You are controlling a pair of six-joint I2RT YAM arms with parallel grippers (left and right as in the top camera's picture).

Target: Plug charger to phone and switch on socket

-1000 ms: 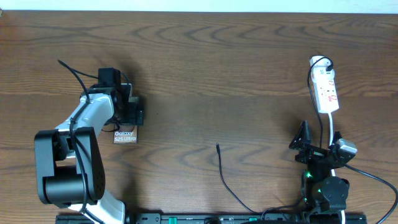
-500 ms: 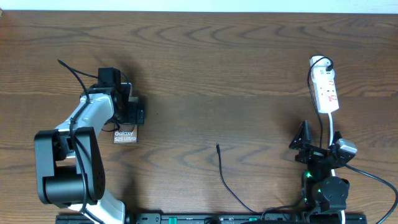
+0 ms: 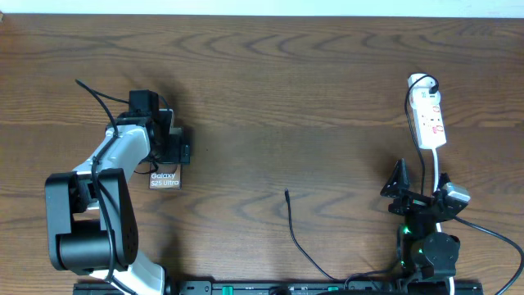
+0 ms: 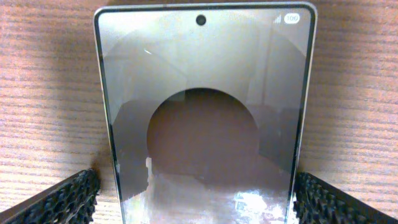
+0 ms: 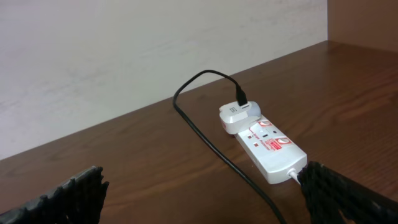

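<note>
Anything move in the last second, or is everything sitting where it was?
Nothing visibly changed. The left pincer stays open astride the phone. The charger lies in the same place, its tip loose and well apart from the phone. The right pincer stays open, short of the socket.

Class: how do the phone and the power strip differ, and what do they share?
The phone is a dark glossy slab; the power strip is white with red marks. The power strip carries a plugged-in adapter and black cable; the phone has nothing plugged in that shows. Both lie flat on the table.
</note>
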